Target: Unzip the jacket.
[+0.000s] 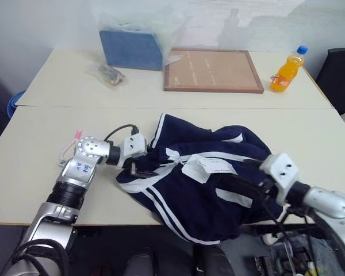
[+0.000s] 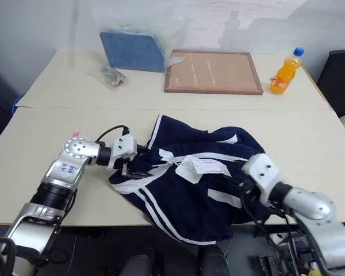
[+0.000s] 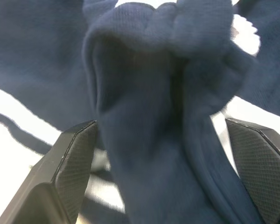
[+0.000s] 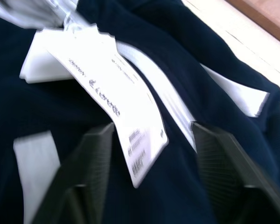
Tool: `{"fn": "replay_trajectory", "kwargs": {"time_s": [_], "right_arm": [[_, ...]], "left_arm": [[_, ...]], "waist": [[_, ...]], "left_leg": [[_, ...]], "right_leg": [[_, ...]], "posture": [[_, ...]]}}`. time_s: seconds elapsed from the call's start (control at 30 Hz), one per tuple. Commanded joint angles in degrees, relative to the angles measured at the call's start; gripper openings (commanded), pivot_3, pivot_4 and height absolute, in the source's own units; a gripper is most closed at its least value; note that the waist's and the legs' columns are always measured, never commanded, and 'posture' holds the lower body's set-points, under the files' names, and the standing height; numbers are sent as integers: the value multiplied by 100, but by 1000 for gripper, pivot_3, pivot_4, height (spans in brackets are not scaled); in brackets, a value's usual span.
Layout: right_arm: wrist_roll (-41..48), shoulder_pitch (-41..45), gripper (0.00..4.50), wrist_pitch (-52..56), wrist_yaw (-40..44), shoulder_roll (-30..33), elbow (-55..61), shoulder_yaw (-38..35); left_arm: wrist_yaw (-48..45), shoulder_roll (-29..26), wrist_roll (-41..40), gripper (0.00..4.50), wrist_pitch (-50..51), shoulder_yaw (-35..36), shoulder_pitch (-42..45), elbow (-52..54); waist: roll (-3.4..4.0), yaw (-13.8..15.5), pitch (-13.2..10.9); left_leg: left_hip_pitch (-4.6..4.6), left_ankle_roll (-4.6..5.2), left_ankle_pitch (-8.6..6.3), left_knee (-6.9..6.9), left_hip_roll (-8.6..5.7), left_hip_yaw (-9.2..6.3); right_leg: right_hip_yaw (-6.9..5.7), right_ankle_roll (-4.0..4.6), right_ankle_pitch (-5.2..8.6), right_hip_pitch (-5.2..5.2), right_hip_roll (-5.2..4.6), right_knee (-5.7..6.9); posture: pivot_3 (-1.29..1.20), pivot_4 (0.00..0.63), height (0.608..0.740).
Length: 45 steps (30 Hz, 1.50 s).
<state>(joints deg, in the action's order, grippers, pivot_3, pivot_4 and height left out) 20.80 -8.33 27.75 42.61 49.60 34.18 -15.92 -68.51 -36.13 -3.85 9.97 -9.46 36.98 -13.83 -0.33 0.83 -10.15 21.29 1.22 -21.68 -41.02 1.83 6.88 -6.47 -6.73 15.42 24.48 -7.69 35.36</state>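
**Jacket bunched at the table's near edge, tags up**

One jacket [image 1: 201,190] lies crumpled on the front table [image 1: 40,149], partly over its edge. Its white paper tags [image 4: 107,93] carry print too blurred to read. The left gripper [image 3: 163,177] stands wide with a fabric fold between its fingers, ungripped. The right gripper [image 4: 151,177] is spread above the jacket, holding nothing. One orange bottle [image 1: 286,70] stands behind.

Bright, even light from overhead, soft shadows only. Hazy glare washing out the wall [image 1: 247,23] (far side). Motion blur across the paper tag [image 4: 107,93]; close fabric out of focus.
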Motion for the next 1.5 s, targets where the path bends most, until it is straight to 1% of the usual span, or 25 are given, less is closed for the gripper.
{"fn": "replay_trajectory", "kwargs": {"time_s": [0.03, 0.1, 0.17, 0.23, 0.27, 0.33, 0.4, 0.47, 0.63, 0.7, 0.77, 0.8, 0.83, 0.87, 1.0, 1.03, 1.07, 1.1, 1.13, 1.2, 1.23, 1.3, 1.37, 1.43, 1.5], "right_arm": [[308, -589, 3689, -335, 1234, 518, 64, -1118], [496, -961, 3689, -404, 1906, 751, 11, -1664], [608, -1372, 3689, -491, 2560, 892, 31, -2033], [572, -1672, 3689, -678, 2996, 960, 19, -2124], [446, -1753, 3689, -825, 3101, 991, -34, -2053], [109, -1779, 3689, -1218, 3181, 1030, -229, -1826], [-377, -1639, 3689, -1688, 3148, 1136, -599, -1468], [-637, -1397, 3689, -1952, 3077, 1210, -902, -1135], [-1017, -855, 3689, -2276, 2953, 1235, -1435, -469], [-1211, -755, 3316, -2494, 3002, 1272, -1696, -180], [-1231, -685, 2775, -2569, 3045, 1292, -1818, -55], [-1217, -659, 2359, -2585, 3051, 1297, -1840, -38], [-1195, -640, 2066, -2595, 3058, 1306, -1856, -40], [-1179, -628, 1639, -2610, 3068, 1313, -1874, -48], [-1151, -652, 222, -2655, 3111, 1356, -1971, -124], [-1157, -683, 0, -2706, 3135, 1385, -2034, -172], [-1163, -704, 0, -2745, 3153, 1405, -2078, -204], [-1196, -731, 0, -2815, 3182, 1446, -2182, -249], [-1241, -753, 0, -2923, 3220, 1505, -2325, -295], [-1346, -716, 0, -3165, 3263, 1675, -2790, -411], [-1401, -665, 0, -3300, 3275, 1790, -3091, -469], [-1530, -572, 0, -3642, 3309, 2027, -3701, -529], [-1610, -488, 0, -3993, 3330, 2194, -4168, -554], [-1440, -429, 0, -4004, 3404, 2215, -4195, -531], [-1254, -438, 0, -3911, 3472, 2157, -3943, -493]], "left_arm": [[-523, -529, -858, 4500, 867, 504, -79, 1178], [-1063, -971, -1475, 4500, 1382, 643, -241, 1869], [-1575, -1463, -1831, 4500, 1519, 676, -547, 2445], [-1811, -1780, -1734, 4500, 1238, 528, -872, 2729], [-1818, -1852, -1482, 4500, 877, 387, -1011, 2713], [-1709, -1858, -1003, 4500, 221, 155, -1114, 2518], [-1269, -1673, -319, 4500, -550, -133, -943, 2025], [-987, -1447, 101, 4500, -1134, -354, -760, 1590], [-748, -974, 325, 4500, -1555, -568, -501, 1038], [-724, -858, 426, 4500, -1705, -655, -425, 879], [-772, -820, 424, 4104, -1799, -691, -371, 776], [-805, -814, 407, 3867, -1826, -705, -352, 743], [-818, -808, 383, 3638, -1821, -707, -343, 735], [-838, -801, 350, 3269, -1795, -704, -341, 733], [-1066, -824, 162, 2023, -1603, -692, -357, 837], [-1185, -854, 43, 1712, -1451, -692, -413, 973], [-1264, -872, -35, 1498, -1344, -690, -454, 1070], [-1344, -903, -124, 1101, -1180, -699, -539, 1236], [-1429, -947, -213, 856, -980, -719, -642, 1432], [-1578, -1074, -418, 187, -478, -765, -899, 1931], [-1632, -1140, -495, 13, -282, -787, -1013, 2152], [-1611, -1196, -516, 13, -72, -796, -1153, 2398], [-1393, -1129, -337, 13, -114, -806, -1163, 2349], [-1108, -1036, -184, 13, -133, -791, -1121, 2233], [-810, -895, -71, 13, -105, -769, -1043, 2088]], "waist": [[-3, 29, -2], [-4, 44, -2], [-3, 45, -2], [-3, 48, -1], [-2, 48, -1], [-3, 48, -2], [-5, 67, -2], [-5, 77, -2], [-5, 60, -2], [-5, 56, -2], [-5, 56, -2], [-5, 61, -2], [-5, 63, -2], [-5, 62, -2], [-5, 63, -2], [-5, 63, -2], [-5, 63, -2], [-5, 61, -2], [-4, 60, -2], [-4, 52, -2], [-4, 50, -2], [-4, 47, -2], [-3, 63, -2], [-3, 58, -2], [-2, 56, -2]], "left_leg": [[0, 0, 0, 1, 3, 0], [-2, -1, -1, 3, 4, -1], [-5, -1, -1, 2, 4, -4], [-21, -2, -2, 6, 5, -16], [-24, -2, -3, 6, 5, -16], [-28, -2, -3, 1, 4, -15], [-26, -2, -3, -5, 2, -13], [-27, -1, -3, -7, -1, -6], [-4, -1, -3, 0, -1, 11], [-2, -1, -3, 0, 0, 17], [-5, -1, -3, -2, 0, 18], [-7, -1, -3, -5, 0, 18], [-7, -1, -3, -8, 0, 17], [-7, -1, -3, -12, 0, 16], [-10, -1, -3, -16, 3, 12], [-10, -1, -3, -15, 2, 12], [-9, -1, -3, -15, 2, 12], [-8, -1, -3, -15, 2, 12], [-8, -1, -3, -15, 2, 13], [-8, -1, -3, -13, 2, 13], [-10, -1, -3, -12, 2, 14], [-10, -1, -3, -13, 3, 14], [-13, -1, -3, -14, 3, 14], [-15, -2, -2, -16, 5, 11], [-16, -2, -2, -15, 5, 11]], "right_leg": [[-1, 0, 0, 0, 1, -2], [-1, 0, 0, -3, 2, -5], [4, 0, 0, -4, 2, -6], [13, 0, 0, -12, 3, -6], [13, 0, 0, -14, 3, -7], [17, 0, 0, -15, 3, -10], [19, 2, -2, -15, 3, -25], [16, 3, -3, -20, 1, -28], [4, 3, -4, -4, 4, -12], [-1, 3, -4, -5, 4, -15], [-1, 2, -4, -8, 4, -16], [0, 1, -4, -9, 3, -13], [0, 1, -4, -10, 3, -10], [1, 1, -5, -11, 2, -6], [0, 1, -5, -15, 2, -2], [0, 1, -5, -15, 2, -3], [-1, 1, -5, -15, 2, -4], [-1, 1, -5, -14, 2, -4], [-1, 1, -5, -14, 2, -5], [0, 1, -5, -14, 2, -8], [0, 1, -5, -15, 2, -8], [1, 1, -5, -14, 2, -7], [4, 1, -4, -15, 1, -5], [1, 1, -4, -18, 2, -6], [3, 1, -4, -18, 2, -5]], "posture": [[0, 150, 740], [0, 150, 740], [0, 150, 740], [0, 150, 740], [0, 150, 740], [0, 150, 740], [0, 150, 740], [0, 150, 740], [0, 150, 740], [0, 150, 740], [0, 150, 740], [0, 150, 740], [0, 150, 740], [0, 150, 740], [0, 150, 740], [0, 150, 740], [0, 150, 740], [0, 150, 740], [0, 150, 740], [0, 150, 740], [0, 150, 740], [0, 150, 740], [0, 150, 740], [0, 150, 740], [0, 150, 740]]}}
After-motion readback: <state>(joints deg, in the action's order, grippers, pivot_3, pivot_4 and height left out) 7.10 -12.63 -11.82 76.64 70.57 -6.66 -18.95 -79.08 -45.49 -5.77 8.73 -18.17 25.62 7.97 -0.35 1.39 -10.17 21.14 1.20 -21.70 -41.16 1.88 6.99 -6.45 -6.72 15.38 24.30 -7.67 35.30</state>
